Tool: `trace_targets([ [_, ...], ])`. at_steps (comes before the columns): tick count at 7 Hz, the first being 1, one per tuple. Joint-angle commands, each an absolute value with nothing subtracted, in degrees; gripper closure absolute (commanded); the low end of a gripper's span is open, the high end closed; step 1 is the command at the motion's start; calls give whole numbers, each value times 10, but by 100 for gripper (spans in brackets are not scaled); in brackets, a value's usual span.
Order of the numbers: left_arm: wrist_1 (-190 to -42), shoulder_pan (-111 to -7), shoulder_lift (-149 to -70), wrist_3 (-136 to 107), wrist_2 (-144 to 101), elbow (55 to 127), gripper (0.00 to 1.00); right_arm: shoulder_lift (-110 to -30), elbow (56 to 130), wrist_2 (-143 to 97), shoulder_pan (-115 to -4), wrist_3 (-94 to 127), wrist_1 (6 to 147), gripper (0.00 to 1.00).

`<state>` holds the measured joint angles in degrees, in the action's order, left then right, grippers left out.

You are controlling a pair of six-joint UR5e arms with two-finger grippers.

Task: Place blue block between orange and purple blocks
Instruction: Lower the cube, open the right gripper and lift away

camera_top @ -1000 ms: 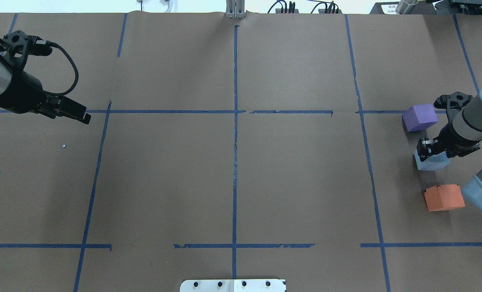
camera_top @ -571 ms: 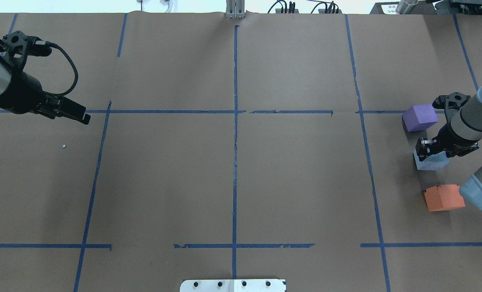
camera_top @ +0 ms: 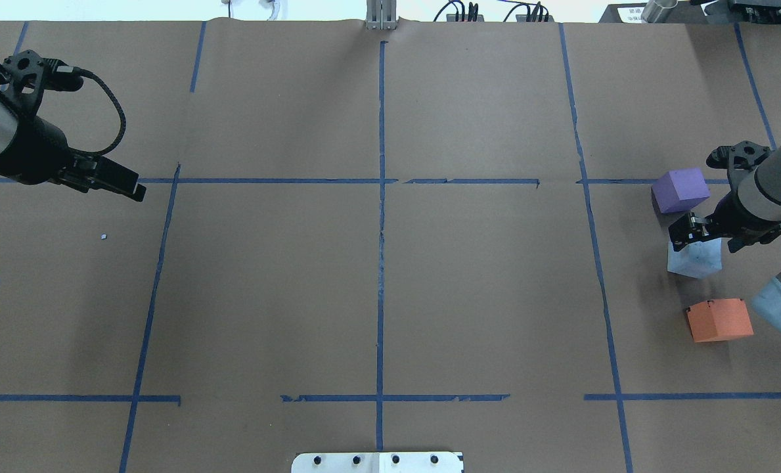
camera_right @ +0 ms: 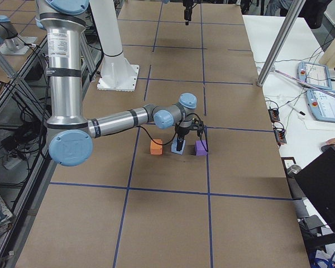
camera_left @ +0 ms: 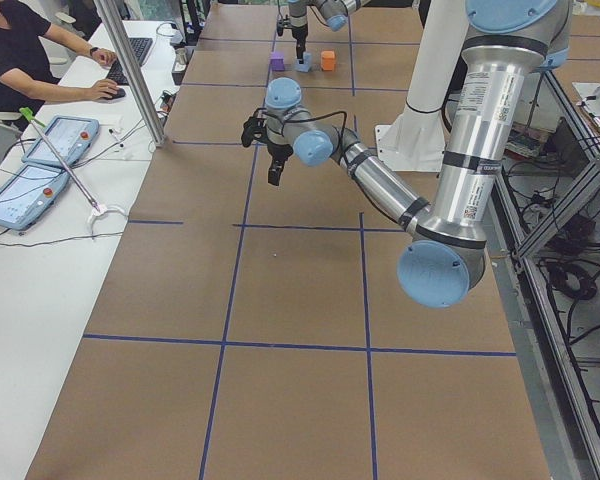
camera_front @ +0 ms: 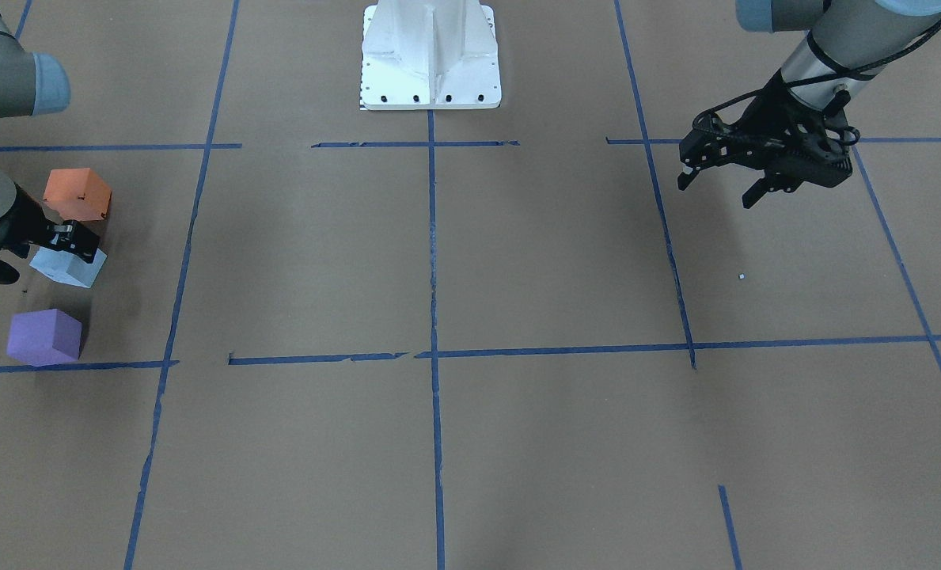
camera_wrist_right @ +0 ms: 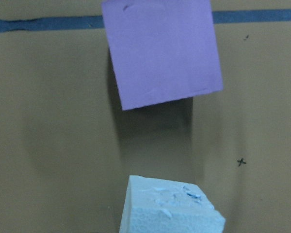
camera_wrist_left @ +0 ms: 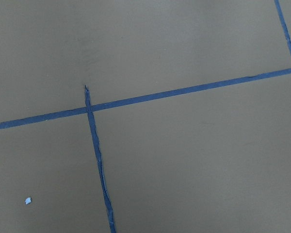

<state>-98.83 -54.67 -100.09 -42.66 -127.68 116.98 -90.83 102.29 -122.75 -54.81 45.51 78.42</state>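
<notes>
The light blue block (camera_top: pixel 695 259) rests on the brown paper between the purple block (camera_top: pixel 680 189) and the orange block (camera_top: pixel 718 320), at the table's right end. My right gripper (camera_top: pixel 704 242) hovers just over the blue block's far edge with its jaws apart and nothing in them. The right wrist view shows the blue block (camera_wrist_right: pixel 169 206) below the purple block (camera_wrist_right: pixel 162 51), and no fingers. In the front view the blue block (camera_front: pixel 70 267) lies between orange (camera_front: pixel 77 194) and purple (camera_front: pixel 43 336). My left gripper (camera_front: pixel 719 188) is open and empty, far off at the table's left.
Blue tape lines divide the paper into squares. The white robot base (camera_front: pixel 430 55) stands at the table's near edge. A small white scrap (camera_top: pixel 104 236) lies near my left gripper. An operator (camera_left: pixel 40 60) sits at a side desk.
My right gripper has let go of the blue block and drawn back from it toward the purple block. The blue block now shows more fully and slightly turned. The left arm has not moved.
</notes>
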Motion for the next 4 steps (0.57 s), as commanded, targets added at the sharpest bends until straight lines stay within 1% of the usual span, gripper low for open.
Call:
trace_targets([
  [1, -991, -559, -974, -389, -1276, 1169, 0, -952, 1072, -1249, -624, 367, 777, 0],
  [2, -990, -582, -943, -323, -1277, 1169, 0, -968, 1067, -1302, -684, 280, 783, 0],
  [3, -988, -618, -897, -216, -1281, 1165, 0, -995, 1064, -1336, -762, 200, 785, 0],
  [4, -984, -675, -863, -87, -1283, 1147, 0, -1018, 1059, -1369, -828, 119, 786, 0],
])
